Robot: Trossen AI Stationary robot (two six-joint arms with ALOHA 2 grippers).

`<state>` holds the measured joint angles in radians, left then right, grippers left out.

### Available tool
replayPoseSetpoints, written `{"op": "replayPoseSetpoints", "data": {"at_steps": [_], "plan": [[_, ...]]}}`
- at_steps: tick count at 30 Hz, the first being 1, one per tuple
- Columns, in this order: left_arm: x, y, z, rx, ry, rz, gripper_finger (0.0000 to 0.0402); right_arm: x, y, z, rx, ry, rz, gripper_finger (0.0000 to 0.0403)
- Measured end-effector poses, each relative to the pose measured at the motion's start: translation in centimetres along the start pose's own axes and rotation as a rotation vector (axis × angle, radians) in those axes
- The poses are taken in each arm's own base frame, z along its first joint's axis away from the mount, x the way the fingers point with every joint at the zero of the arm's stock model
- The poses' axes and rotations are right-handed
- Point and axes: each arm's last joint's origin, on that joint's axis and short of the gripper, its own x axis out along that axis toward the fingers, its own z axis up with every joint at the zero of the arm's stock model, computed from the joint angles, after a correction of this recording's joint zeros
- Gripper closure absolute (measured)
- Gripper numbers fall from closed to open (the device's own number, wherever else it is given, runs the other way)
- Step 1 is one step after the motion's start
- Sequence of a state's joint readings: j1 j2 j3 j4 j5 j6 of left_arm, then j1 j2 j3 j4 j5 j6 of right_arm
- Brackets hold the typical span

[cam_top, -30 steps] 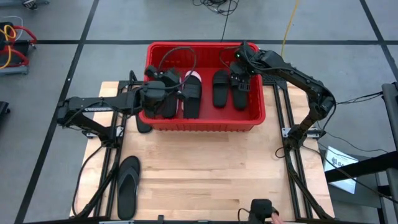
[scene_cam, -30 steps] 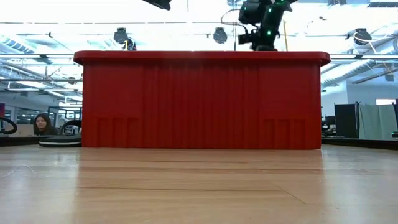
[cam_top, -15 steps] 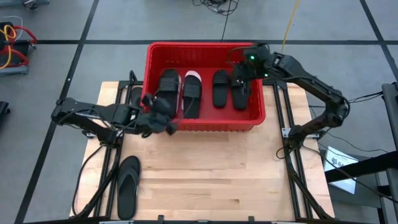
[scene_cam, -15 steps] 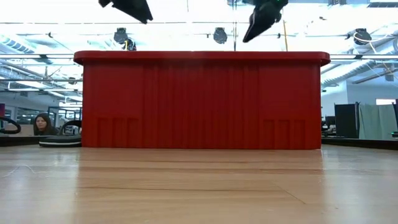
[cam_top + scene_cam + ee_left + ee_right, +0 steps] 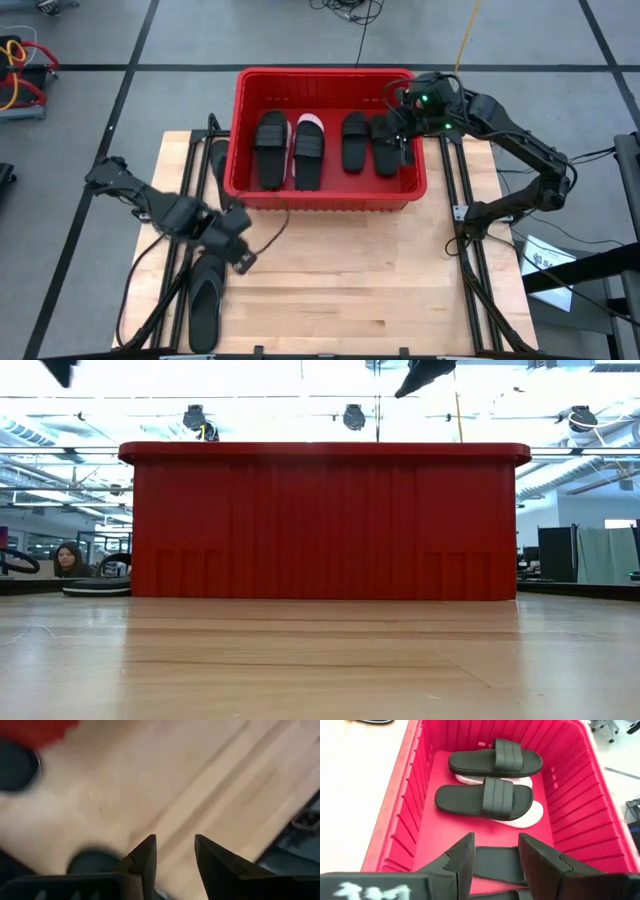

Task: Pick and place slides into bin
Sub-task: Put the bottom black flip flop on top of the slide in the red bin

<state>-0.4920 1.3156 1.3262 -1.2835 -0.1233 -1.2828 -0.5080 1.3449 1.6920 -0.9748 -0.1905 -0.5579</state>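
The red bin (image 5: 325, 190) stands at the table's far side and holds several slides: two black ones (image 5: 272, 150), each on a pale pink one (image 5: 308, 150), and two more black ones (image 5: 355, 142) (image 5: 388, 148). A black flip-flop (image 5: 205, 300) lies flat on the table near the front left. Another black slide (image 5: 218, 160) lies beside the bin's left wall. My left gripper (image 5: 240, 258) (image 5: 175, 847) is open and empty above the wood, just beyond the flip-flop's far end. My right gripper (image 5: 398, 132) (image 5: 496, 847) is open and empty over the bin's right part.
Bare wooden table (image 5: 350, 280) stretches in front of the bin. Dark frame rails run along both table sides (image 5: 460, 240). In the low view the bin's front wall (image 5: 325, 520) fills the middle, and a person (image 5: 68, 560) sits far behind.
My left gripper has drawn back out of the bin, gone toward the table's near left and come down over the flip-flop's far end. The black slide under it then now lies in the bin's left part. My right gripper has risen over the bin's right part.
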Motion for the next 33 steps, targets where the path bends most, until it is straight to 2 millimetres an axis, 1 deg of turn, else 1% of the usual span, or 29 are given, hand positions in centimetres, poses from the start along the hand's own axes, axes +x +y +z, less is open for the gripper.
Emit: {"op": "replayPoseSetpoints", "data": {"at_steps": [4,7,10,16,22,29,33], "plan": [[0.6,-1.0,-2.9,-0.042,0.069,0.013,0.0275,0.1,0.3,0.1,0.013,0.005,0.014,0.0263],[1.7,-1.6,-4.7,-0.06,0.117,0.058,0.0275,0.2,0.6,0.2,0.008,0.004,0.023,0.0262],[3.0,-2.1,-6.1,-0.068,0.18,0.115,0.0275,0.2,0.9,0.4,-0.001,-0.001,0.033,0.0263],[5.3,-3.0,-7.6,-0.123,0.309,0.223,0.0275,0.3,1.2,0.6,-0.009,-0.005,0.042,0.0262],[6.9,-3.2,-9.0,-0.21,0.384,0.319,0.0275,0.3,1.2,0.6,-0.009,-0.005,0.042,0.0262],[8.3,-3.2,-10.5,-0.242,0.379,0.405,0.0275,0.3,1.2,0.6,0.014,-0.005,0.042,0.0262],[9.0,-2.8,-10.9,-0.262,0.361,0.499,0.0275,0.3,1.2,0.6,0.014,-0.006,0.041,0.0261]]}}
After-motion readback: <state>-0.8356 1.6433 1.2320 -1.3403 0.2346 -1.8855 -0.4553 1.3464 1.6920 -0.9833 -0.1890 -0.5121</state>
